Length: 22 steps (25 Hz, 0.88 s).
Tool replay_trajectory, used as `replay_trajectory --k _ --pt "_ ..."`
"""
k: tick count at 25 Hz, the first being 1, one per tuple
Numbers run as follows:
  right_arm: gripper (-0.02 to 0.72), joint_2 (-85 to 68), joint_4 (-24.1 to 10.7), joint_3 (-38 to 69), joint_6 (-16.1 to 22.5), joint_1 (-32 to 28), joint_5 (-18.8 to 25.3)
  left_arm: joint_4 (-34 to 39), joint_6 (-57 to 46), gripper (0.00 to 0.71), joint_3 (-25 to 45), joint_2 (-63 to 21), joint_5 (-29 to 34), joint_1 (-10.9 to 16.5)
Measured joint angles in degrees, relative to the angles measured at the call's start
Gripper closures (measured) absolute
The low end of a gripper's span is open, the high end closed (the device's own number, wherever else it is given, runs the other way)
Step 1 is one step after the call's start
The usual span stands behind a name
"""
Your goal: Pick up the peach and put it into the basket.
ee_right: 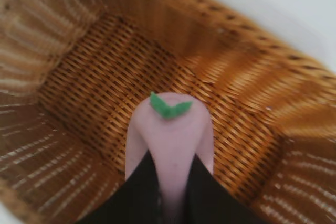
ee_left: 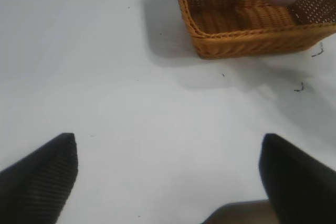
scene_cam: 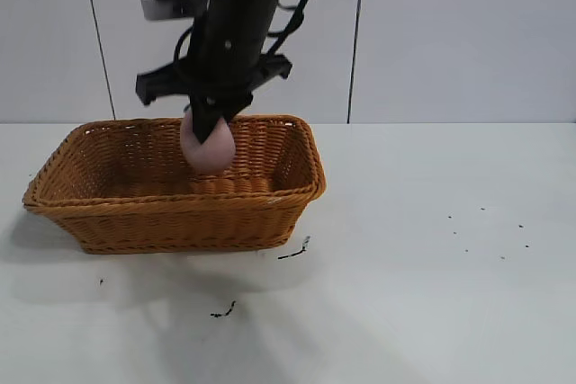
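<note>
— Where's the peach [scene_cam: 208,146]?

— My right hand [scene_cam: 210,125] is clamped on it, hanging over the basket [scene_cam: 171,213]. From outside, it sits about level with the braided rim, toward the basket's right half. My wrist view shows the two black fingers [ee_right: 140,190] pinching it from both sides, a small green leaf [ee_right: 168,107] on the end facing the woven floor.

— Touching the basket?

— No, it hangs above the floor; it is clear of the walls all round in the wrist view.

— Edges?

— The sides flare outward, so the opening is wider than the floor. One of the long walls is the nearest edge to the peach.

— Room outside it?

— The desk [scene_cam: 432,267] stretches open to the right of the basket, only a few dark specks there and two black scraps [scene_cam: 294,250] just off its front.

— And the left hand [ee_left: 168,174]?

— Parked well away, fingers spread wide above bare desk, the basket far off in its view.
</note>
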Motion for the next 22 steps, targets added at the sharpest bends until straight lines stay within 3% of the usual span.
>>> replay_trajectory --k 3,11,16,22 --pt "0.038 -0.9 -0.3 -1.1 -0.2 0.0 0.4 0.0 0.0 0.018 0.0 0.0 0.0 0.0" --pt "0.014 -4.5 -0.2 -9.9 0.1 -2.3 5.2 0.0 0.0 0.018 0.0 0.0 0.0 0.0" --pt "0.014 -5.4 -0.1 -10.0 0.2 -9.2 6.8 0.0 0.0 0.018 0.0 0.0 0.0 0.0" --pt "0.014 -5.4 -0.4 -10.0 0.2 -21.9 9.6 0.0 0.0 0.018 0.0 0.0 0.0 0.0"
